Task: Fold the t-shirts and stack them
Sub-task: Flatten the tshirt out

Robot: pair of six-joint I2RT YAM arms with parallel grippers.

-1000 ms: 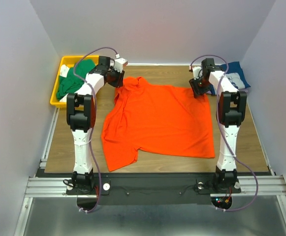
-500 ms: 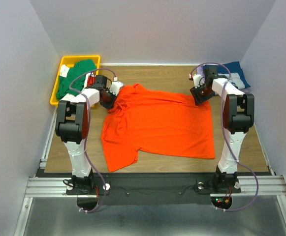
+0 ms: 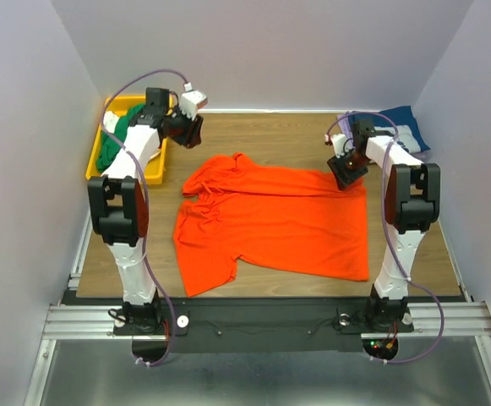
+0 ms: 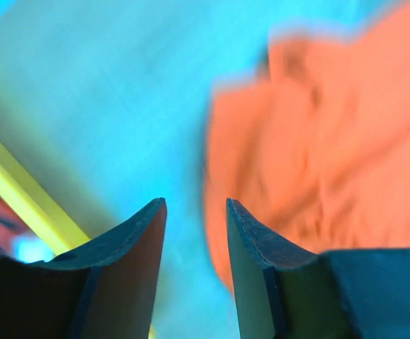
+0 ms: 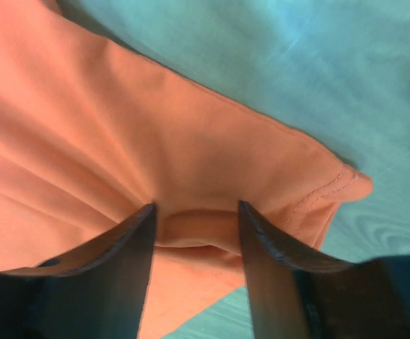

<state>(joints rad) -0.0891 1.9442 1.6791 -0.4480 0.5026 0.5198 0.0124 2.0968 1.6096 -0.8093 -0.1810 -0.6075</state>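
The orange t-shirt (image 3: 270,220) lies spread on the table, its far left shoulder rumpled. My left gripper (image 3: 186,127) is open and empty, raised beyond that shoulder near the yellow bin. In the left wrist view its fingers (image 4: 196,205) stand apart, with the blurred orange t-shirt (image 4: 317,141) to their right. My right gripper (image 3: 346,169) is down on the shirt's far right corner. In the right wrist view its jaws (image 5: 197,208) stand wide apart with a bunched fold of orange cloth (image 5: 120,127) between them. The green t-shirt (image 3: 122,135) lies in the bin. The navy t-shirt (image 3: 401,131) lies at the back right. A lavender shirt shows under it.
The yellow bin (image 3: 93,165) stands at the back left corner; its rim shows in the left wrist view (image 4: 21,198). Grey walls close in the table on three sides. Bare wood (image 3: 270,131) lies beyond the orange shirt.
My left gripper has let go of the shirt's shoulder and lifted back toward the bin. My right gripper has moved slightly nearer with the shirt's corner. The shirt's far edge now lies nearer.
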